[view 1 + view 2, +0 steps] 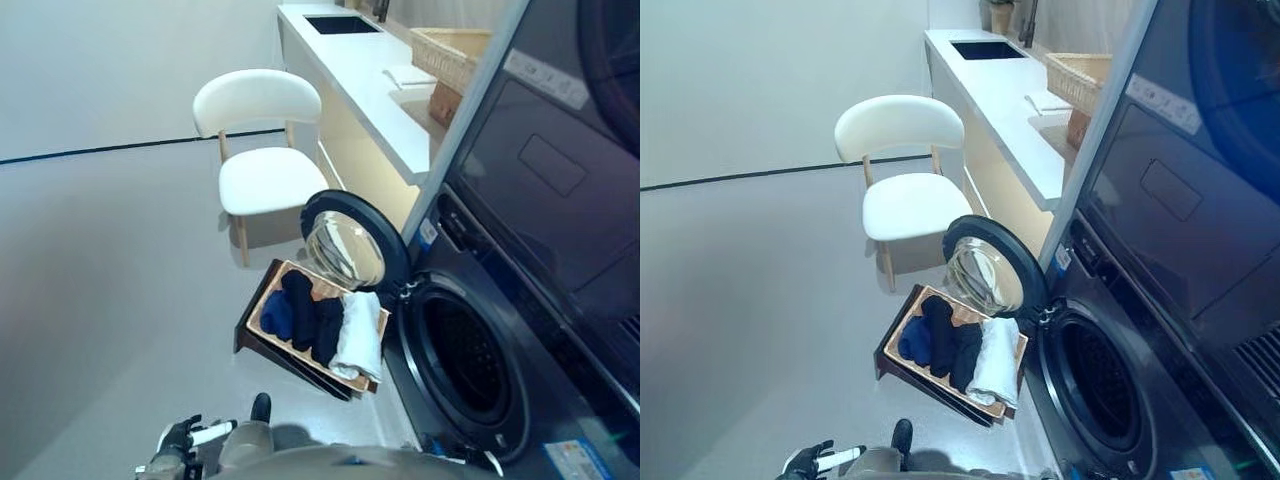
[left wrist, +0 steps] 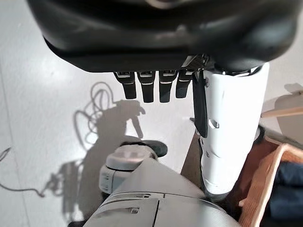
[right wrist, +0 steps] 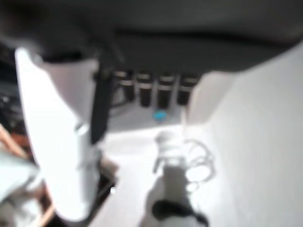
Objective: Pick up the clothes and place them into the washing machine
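Down by my own side, my left hand (image 2: 156,85) hangs empty, its fingers (image 2: 147,90) straight in a row and the white-covered thumb (image 2: 232,132) pointing at the floor (image 1: 110,300); it also shows at the lower edge of the head view. Across from it, my right hand (image 3: 151,90) hangs the same way, fingers relaxed, pinching nothing.

Further out, the clothes (image 1: 310,320) sit in a basket on a low dark stand: dark folded pieces along its left and middle, a white cloth (image 1: 360,335) at its right end. That end lies just beside the washing machine (image 1: 500,330), whose drum opening (image 1: 465,350) gapes and whose round glass door (image 1: 345,245) stands swung out over the basket's far corner.

Nothing has been picked up yet, as I judge it. Risks ahead: reaching down, I could knock the open door with my arm, or grab only one piece from the packed row and drag its neighbours out onto the floor.
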Tool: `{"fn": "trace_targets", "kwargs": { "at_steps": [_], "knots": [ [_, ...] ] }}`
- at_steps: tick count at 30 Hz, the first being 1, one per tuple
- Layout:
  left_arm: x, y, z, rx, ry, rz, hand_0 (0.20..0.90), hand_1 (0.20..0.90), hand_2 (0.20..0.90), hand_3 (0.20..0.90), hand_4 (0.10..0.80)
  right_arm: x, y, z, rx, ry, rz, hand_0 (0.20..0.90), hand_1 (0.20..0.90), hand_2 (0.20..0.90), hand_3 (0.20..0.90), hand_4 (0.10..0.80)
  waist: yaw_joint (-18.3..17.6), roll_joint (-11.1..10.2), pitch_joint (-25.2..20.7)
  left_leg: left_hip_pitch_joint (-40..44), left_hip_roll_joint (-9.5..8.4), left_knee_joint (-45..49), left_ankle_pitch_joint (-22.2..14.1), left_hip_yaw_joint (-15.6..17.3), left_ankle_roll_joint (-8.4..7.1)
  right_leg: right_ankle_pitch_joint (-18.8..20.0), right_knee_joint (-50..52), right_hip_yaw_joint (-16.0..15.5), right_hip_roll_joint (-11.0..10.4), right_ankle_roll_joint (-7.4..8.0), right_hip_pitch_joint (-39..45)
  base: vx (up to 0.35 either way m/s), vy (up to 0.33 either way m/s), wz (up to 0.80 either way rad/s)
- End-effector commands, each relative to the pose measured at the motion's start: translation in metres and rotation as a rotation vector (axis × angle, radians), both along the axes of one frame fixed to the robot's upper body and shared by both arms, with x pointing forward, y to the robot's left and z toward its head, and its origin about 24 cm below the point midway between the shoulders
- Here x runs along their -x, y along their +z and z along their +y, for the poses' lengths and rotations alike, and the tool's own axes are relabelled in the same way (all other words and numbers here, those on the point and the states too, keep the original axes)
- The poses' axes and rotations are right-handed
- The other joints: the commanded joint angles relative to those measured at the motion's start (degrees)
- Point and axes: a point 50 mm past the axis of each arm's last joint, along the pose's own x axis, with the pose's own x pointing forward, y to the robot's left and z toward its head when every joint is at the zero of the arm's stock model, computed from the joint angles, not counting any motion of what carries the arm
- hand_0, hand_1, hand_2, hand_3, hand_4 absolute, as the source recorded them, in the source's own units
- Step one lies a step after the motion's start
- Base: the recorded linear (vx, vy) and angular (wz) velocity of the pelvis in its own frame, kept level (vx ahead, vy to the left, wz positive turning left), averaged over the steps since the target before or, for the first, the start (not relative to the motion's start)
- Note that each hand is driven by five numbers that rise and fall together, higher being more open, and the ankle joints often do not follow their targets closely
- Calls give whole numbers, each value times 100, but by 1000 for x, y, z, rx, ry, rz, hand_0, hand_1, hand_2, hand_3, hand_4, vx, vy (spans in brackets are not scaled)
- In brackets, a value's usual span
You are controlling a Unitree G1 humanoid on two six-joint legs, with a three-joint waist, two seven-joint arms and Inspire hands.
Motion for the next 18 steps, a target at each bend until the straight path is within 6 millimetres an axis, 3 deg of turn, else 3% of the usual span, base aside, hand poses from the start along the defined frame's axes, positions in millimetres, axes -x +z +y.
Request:
{"fn": "trace_targets", "kwargs": {
  "at_steps": [1,3,4,6,12,18],
  "knots": [
    [-17,10,21,-67,41,-86,900,900,900,900,800,-9,7,-17,71,-10,-48,900,900,900,900,800,75,-264,-412,-460,-144,-147,556,94,34,25,-470,152,-179,223,732,151,166,-9],
    [-13,9,22,-71,42,-79,900,900,900,900,800,-11,6,-14,66,9,-43,900,900,900,900,800,137,-307,-589,-408,-265,-185,439,184,100,86,-598,206,-457,384,754,188,212,-24],
    [-13,9,22,-71,42,-79,900,900,900,900,800,-11,6,-14,66,9,-43,900,900,900,900,800,139,-311,-591,-408,-267,-185,437,188,101,85,-600,208,-461,385,754,200,248,-30],
    [-13,10,25,-85,32,-74,900,900,900,900,800,-20,6,-9,53,33,-64,900,900,900,900,800,209,-409,-664,-501,-381,-88,296,356,171,170,-676,257,-680,547,698,122,169,-17],
    [-18,12,27,-104,15,-83,900,900,900,900,800,-31,6,-5,42,60,-96,900,900,900,900,800,282,-469,-772,-579,-542,112,33,476,281,492,-663,258,-948,748,620,114,111,-6],
    [-22,13,29,-118,-17,-88,900,900,900,900,800,-36,6,-2,38,75,-114,900,900,900,900,800,282,-525,-872,-493,-671,128,-92,499,333,952,-649,311,-1043,832,644,115,74,-1]
  ]
}}
